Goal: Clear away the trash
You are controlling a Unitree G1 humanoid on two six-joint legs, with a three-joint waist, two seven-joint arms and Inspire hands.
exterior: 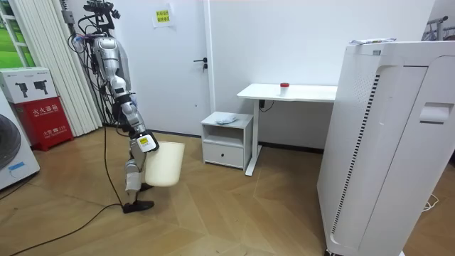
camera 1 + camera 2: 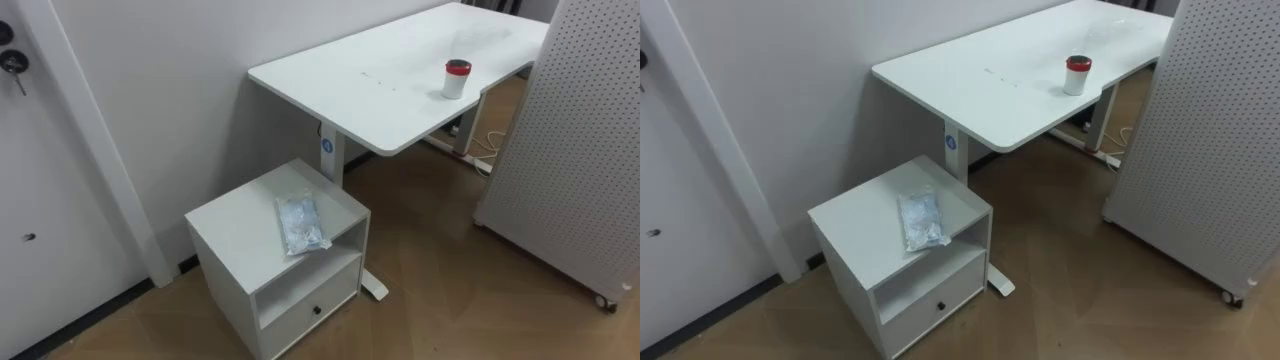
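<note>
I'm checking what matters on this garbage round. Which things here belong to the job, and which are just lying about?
For the job:
crumpled plastic wrapper on the small cabinet
pale bin at the robot's side

Just about:
white desk
red-lidded cup standing on it, possibly rubbish too
perforated white panel

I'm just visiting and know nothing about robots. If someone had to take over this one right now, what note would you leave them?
Right hand: down at its side against a pale bin; how it holds the bin is too small to tell.
Garbage: a crumpled clear wrapper lies on the small white cabinet; a red-lidded cup stands on the desk.
Done: nothing picked up yet; the robot stands short of the cabinet, on the room view's left.
Left: walk up, pick the wrapper, probably drop it in the bin.
</note>
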